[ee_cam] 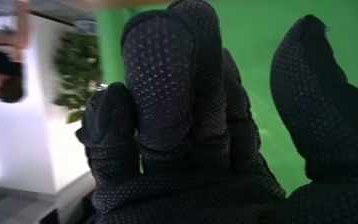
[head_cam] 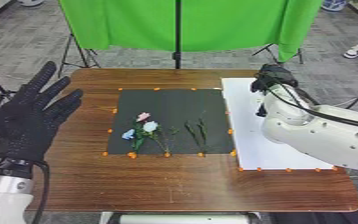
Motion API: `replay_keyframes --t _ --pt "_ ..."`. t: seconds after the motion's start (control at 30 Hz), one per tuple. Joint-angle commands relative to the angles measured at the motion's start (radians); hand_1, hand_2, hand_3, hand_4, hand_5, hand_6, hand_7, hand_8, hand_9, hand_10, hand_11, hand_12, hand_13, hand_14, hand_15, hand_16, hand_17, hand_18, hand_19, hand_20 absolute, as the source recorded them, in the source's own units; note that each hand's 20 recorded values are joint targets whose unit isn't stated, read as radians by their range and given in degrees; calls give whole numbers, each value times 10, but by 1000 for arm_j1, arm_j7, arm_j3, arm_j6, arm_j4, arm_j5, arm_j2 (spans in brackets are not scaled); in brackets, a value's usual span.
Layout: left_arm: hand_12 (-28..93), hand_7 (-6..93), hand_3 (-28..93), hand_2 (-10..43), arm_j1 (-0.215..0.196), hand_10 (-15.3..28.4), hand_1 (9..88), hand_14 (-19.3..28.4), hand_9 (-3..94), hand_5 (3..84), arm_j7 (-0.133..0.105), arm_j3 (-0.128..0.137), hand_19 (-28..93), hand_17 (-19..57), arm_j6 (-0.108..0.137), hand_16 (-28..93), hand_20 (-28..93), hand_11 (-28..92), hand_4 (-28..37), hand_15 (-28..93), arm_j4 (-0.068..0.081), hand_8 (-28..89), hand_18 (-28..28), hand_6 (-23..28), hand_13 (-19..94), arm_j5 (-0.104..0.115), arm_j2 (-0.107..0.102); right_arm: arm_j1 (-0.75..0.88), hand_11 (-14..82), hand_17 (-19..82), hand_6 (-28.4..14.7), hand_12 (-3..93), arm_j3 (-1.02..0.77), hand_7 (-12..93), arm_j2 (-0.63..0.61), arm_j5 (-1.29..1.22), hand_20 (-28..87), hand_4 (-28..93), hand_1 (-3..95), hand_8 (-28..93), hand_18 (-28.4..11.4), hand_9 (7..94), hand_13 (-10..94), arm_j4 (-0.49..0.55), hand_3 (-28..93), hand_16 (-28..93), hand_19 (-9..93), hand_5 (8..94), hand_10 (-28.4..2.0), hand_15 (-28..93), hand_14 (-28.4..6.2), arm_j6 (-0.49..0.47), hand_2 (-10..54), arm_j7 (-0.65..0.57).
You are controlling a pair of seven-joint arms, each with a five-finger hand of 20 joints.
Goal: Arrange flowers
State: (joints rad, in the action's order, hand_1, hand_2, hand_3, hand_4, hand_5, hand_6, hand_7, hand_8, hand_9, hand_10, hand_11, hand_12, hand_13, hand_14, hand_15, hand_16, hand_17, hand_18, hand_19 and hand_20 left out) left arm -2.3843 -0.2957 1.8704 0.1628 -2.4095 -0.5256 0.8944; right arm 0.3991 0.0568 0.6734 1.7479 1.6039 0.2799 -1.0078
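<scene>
Lying on the left half of a flat, dull, dark grey mat are three small artificial flowers with green leaves and stems. The pink flower is placed farthest, the white flower a little nearer and to the right, and the light blue flower nearest and to the left. To their right, near the right edge of the mat, thin dark green stems are laid lengthwise, well apart from the blooms. By the brown, glossy wooden table a wide band of wood is offered between the near edge of the mat and its own near edge, and a narrower one at the left. A smooth white sheet is set just beside the mat, on the right; both are marked with small orange spots along the edges. Over the far part of this sheet the right hand, in black dotted fabric, is held; its fingers are kept bent and close together, with the thumb apart. Across the left table edge the left hand is raised, with fingers straight and spread. Behind the far edge, a green folded cloth is hung.
</scene>
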Motion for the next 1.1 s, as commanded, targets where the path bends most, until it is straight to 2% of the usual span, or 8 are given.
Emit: replay_keyframes --t 0.03,0.23,0.33,0.57,0.77,0.93,0.97,1.1 --pt "135 154 753 64 -4 140 199 229 187 237 3 -13 465 -146 9 -6 120 154 -282 287 0 -111 284 29 146 -2 18 68 269 464 8 168 -31 127 -23 -31 291 -283 387 -116 -190 803 807 -32 747 180 932 510 -110 591 -61 -19 -95 3" --pt "136 155 754 65 -1 141 198 229 187 237 -1 -20 466 -146 9 -8 118 154 -282 289 3 -111 284 28 146 0 18 88 270 459 22 167 -14 133 -4 -35 284 -283 387 -118 -191 799 800 -47 742 179 932 510 -109 593 -62 -15 -95 22" --pt "136 154 754 64 1 140 199 229 187 237 -2 -31 466 -146 20 -8 117 154 -282 290 7 -112 284 28 146 8 22 96 269 456 28 167 -19 136 18 -31 278 -283 387 -121 -191 798 798 -58 741 178 932 509 -110 592 -62 -30 -95 24" --pt "136 155 754 65 -11 140 201 228 187 237 -15 -29 467 -147 18 -8 115 155 -282 288 7 -112 284 28 146 8 20 103 266 457 31 165 -22 136 38 -27 269 -283 379 -124 -190 793 795 -80 743 176 932 496 -112 593 -62 -37 -95 23" --pt "136 155 756 63 -3 140 201 228 187 237 -12 -34 468 -147 15 -8 114 156 -282 289 10 -112 284 28 146 7 20 97 265 456 44 164 3 143 57 -9 264 -283 380 -127 -189 790 793 -97 743 175 932 495 -113 594 -62 -30 -95 43" --pt "135 156 758 62 -11 141 201 228 187 237 -24 -35 468 -147 12 -8 114 156 -282 289 9 -112 284 28 146 9 19 100 234 462 56 161 40 148 84 28 234 -283 420 -134 -181 837 805 -120 737 171 932 631 -94 575 -54 6 -95 22" --pt "135 156 758 62 -6 141 201 228 187 237 -17 -36 468 -147 12 -8 114 156 -282 289 10 -112 284 28 146 8 20 104 207 466 55 191 44 147 83 41 223 -283 439 -134 -178 852 808 -122 719 173 932 660 -83 569 -52 10 -95 21" --pt "135 155 757 62 -11 141 201 228 187 237 -22 -34 468 -147 13 -8 113 157 -282 289 8 -112 284 28 146 8 21 99 94 483 49 275 86 158 90 82 187 -283 527 -28 -166 914 841 -143 635 186 932 782 -51 519 -38 60 -95 14"
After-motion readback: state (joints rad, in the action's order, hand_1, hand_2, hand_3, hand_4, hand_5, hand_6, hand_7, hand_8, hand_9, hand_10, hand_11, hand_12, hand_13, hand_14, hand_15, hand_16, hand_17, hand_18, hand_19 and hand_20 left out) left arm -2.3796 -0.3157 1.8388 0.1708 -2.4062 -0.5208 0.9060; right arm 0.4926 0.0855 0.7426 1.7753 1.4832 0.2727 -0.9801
